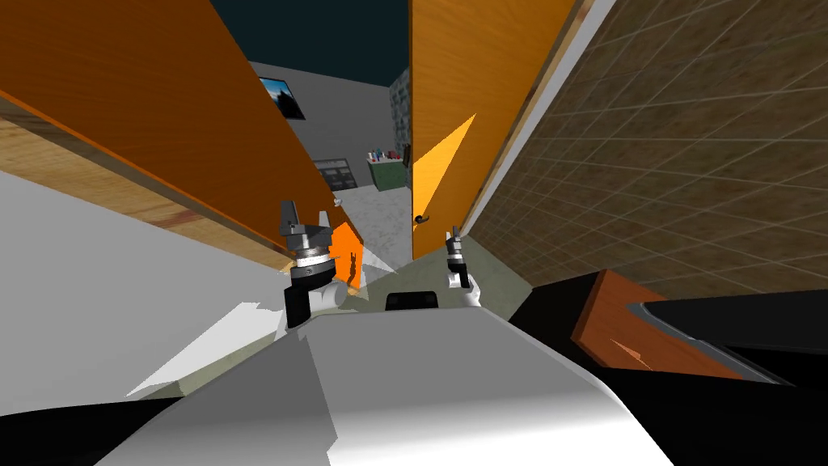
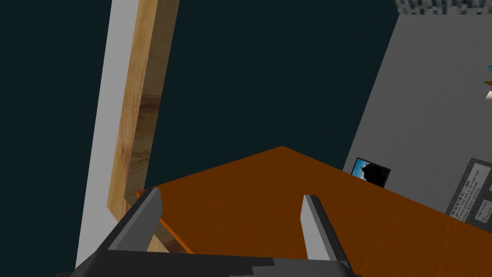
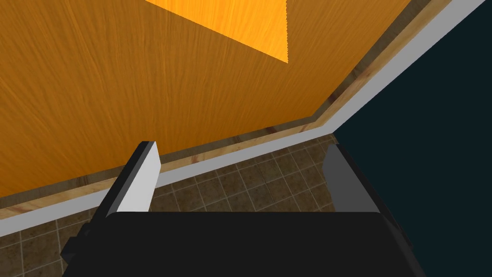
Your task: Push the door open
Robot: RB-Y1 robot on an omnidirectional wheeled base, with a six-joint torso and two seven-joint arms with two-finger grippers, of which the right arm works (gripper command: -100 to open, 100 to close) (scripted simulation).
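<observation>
Orange wood-grain door [image 1: 461, 73] stands on the R in head view, its free edge toward the middle. A brighter orange patch crosses its lower part. A 2nd orange panel [image 1: 162, 89] of the same grain runs along the L. Btwn the two there's an open gap w/ a grey-walled room beyond. Brown tiled wall [image 1: 687, 146] sits R of the door, w/ a light wood frame [image 3: 288, 126] and white trim [image 3: 202, 166] btwn them. A like wood frame edges the L panel in L wrist view.

Through the gap: a small green bench [image 1: 386, 174] carrying bits too small to name, and a dark picture [image 1: 283, 95] on the grey wall.

L end effector [image 1: 305, 212] is just beside the lower end of the L panel, fingers spread apart and holding nothing. Its wrist view has the orange surface behind both blades. R end effector [image 1: 454, 236] is low, near the door's free edge, fingers likewise apart and empty, aimed at the door's face and the trim; can't tell if it's touching. Small dark handle [image 1: 420, 218] sits on the door's edge, just beside and above the R end effector.
</observation>
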